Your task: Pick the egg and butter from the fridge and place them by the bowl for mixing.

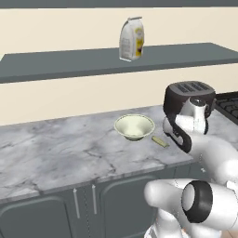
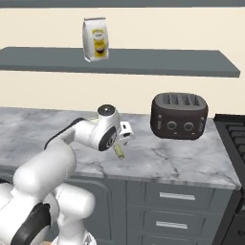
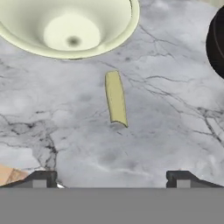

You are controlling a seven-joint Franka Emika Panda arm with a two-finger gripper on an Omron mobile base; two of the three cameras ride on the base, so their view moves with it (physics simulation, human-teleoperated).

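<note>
**Surfaces: stone, glaze, dark shell**

Grey-veined marble on the counter [image 1: 69, 153], smooth and faintly sheened, across the middle of the left base view. Cream bowl [image 1: 134, 126] at centre, ceramic-looking, smooth, pale green inside. Pale yellow butter [image 3: 116, 98] at centre of the hand view, matt, waxy, soft-edged. Dark toaster [image 2: 179, 115] at right of the right base view, smooth shell with a slight gloss. Paper-like bag [image 2: 95, 38] at upper left, printed yellow and white, creased. Flat matt grey on the shelf [image 2: 158, 62] and the cabinet fronts [image 1: 56, 209], with pale metal-looking handles.
</note>
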